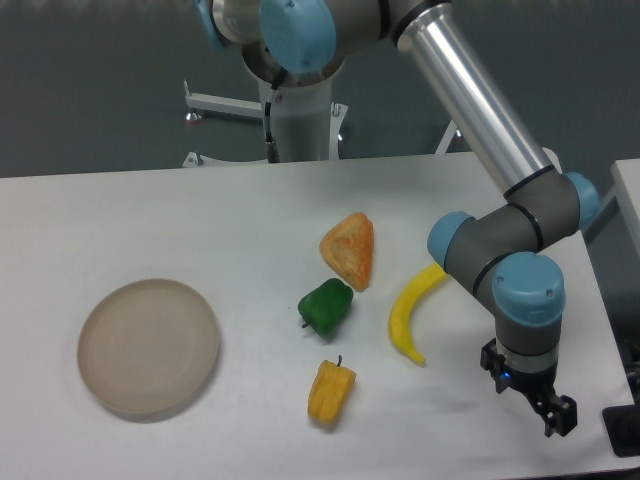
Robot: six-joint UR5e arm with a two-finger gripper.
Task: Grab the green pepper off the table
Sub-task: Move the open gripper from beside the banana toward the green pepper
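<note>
- white table [200, 210] with rounded corners, dark grey wall behind it
- green pepper [326, 306] sits mid-table – between an orange wedge [349, 249], a banana [412, 312] and a yellow pepper [331, 391]
- beige plate [148, 346] far left
- gripper [548, 408] hangs near the right edge, well apart from the pepper – can't tell how wide the claw is

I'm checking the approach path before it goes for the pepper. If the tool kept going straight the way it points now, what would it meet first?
The tool points down, so it would most likely meet bare table near the front right corner. The banana and green pepper lie off to its side, outside that line. Its height above the table is unclear.
</note>
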